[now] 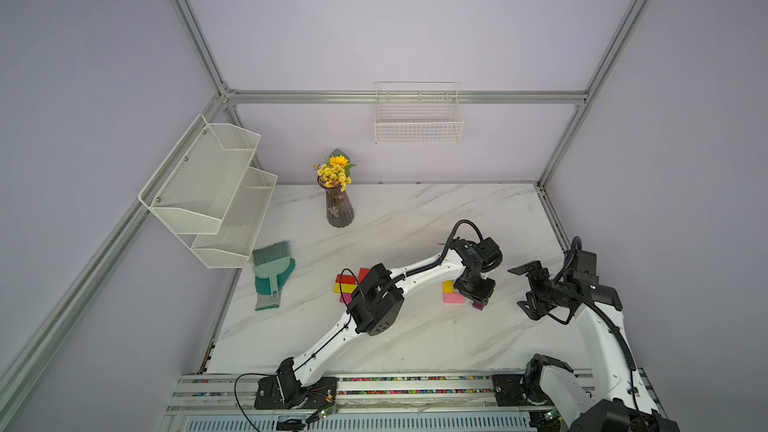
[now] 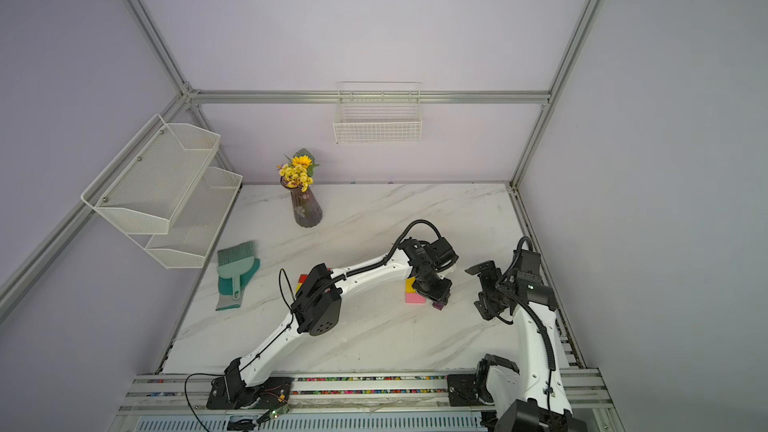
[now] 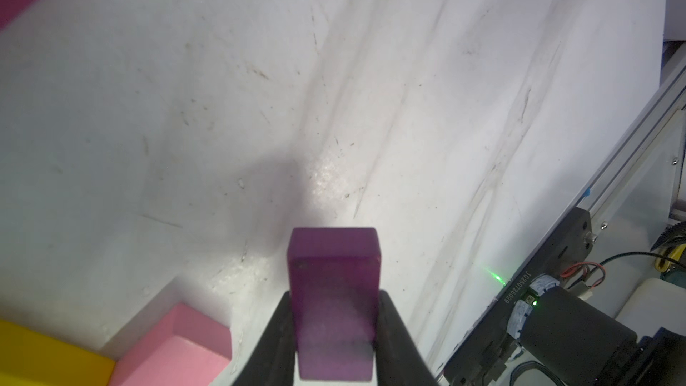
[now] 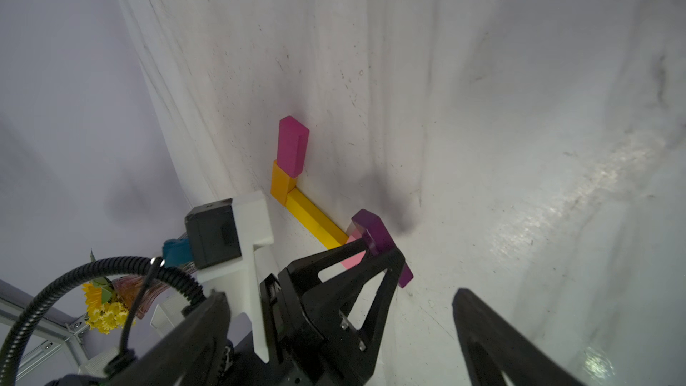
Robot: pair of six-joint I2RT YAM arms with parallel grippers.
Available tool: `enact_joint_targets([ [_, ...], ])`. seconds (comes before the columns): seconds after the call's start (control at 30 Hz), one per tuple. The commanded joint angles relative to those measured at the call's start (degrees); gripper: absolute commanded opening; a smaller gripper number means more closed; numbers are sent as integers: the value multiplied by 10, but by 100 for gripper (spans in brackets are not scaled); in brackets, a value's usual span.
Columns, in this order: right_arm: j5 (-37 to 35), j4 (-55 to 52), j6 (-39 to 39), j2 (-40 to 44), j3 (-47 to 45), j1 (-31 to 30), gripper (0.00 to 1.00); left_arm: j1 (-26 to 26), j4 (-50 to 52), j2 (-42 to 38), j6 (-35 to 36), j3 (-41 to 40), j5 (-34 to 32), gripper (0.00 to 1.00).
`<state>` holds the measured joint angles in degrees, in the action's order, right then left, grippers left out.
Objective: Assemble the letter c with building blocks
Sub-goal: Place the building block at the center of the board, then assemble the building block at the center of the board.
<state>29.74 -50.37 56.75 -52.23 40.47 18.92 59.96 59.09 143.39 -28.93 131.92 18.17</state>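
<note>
My left gripper (image 3: 334, 295) is shut on a purple block (image 3: 334, 272), which shows in both top views (image 1: 478, 305) (image 2: 437, 305) and in the right wrist view (image 4: 375, 232). It hangs low over the marble table (image 1: 415, 334), just beside a light pink block (image 1: 453, 297) (image 3: 174, 350). The pink block adjoins a long yellow block (image 4: 315, 222) (image 1: 448, 286), then an orange block (image 4: 282, 183) and a magenta block (image 4: 293, 146). More blocks (image 1: 347, 284), red, yellow and magenta, lie partly hidden under the left arm. My right gripper (image 1: 525, 289) (image 4: 339, 293) is open and empty, right of the purple block.
A vase of yellow flowers (image 1: 340, 205) stands at the back. A teal brush and dustpan (image 1: 272, 272) lie at the left, under a white mesh shelf (image 1: 212, 184). A wire basket (image 1: 417, 118) hangs on the back wall. An aluminium rail (image 1: 415, 388) runs along the front edge.
</note>
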Motion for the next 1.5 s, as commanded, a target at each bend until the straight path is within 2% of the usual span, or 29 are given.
enact_joint_targets([
  [0.0, 10, 11, 12, 18, -10, -1, 95, 3, -1, -2, 7, 19, 17, 24],
  [0.27, 11, 6, 36, 67, -29, -1, 95, 3, -15, 8, 6, 27, 38, 53],
  [0.4, 11, 3, 45, 82, -27, -1, 95, 3, -16, -1, 8, 30, 42, 58],
  [0.57, 14, -15, 34, 93, -22, -1, 94, 0, -17, -58, 9, 1, 32, 60],
  [0.7, 5, -60, -31, 81, -17, -1, 93, -11, -42, -151, 11, -91, 11, 63],
  [0.83, 6, -84, -75, 84, -39, -1, 92, -36, -100, -270, 2, -245, -13, 66],
  [1.07, 22, -103, -70, 157, -117, -9, 89, -115, -172, -442, -30, -472, -23, 73],
  [1.27, 31, -99, -69, 192, -157, -13, 87, -181, -208, -507, -59, -567, -12, 83],
  [1.33, 30, -83, -78, 172, -159, -19, 86, -198, -219, -514, -68, -581, -5, 86],
  [1.47, 1, -48, -93, 105, -136, -51, 86, -214, -226, -512, -82, -583, -3, 100],
])
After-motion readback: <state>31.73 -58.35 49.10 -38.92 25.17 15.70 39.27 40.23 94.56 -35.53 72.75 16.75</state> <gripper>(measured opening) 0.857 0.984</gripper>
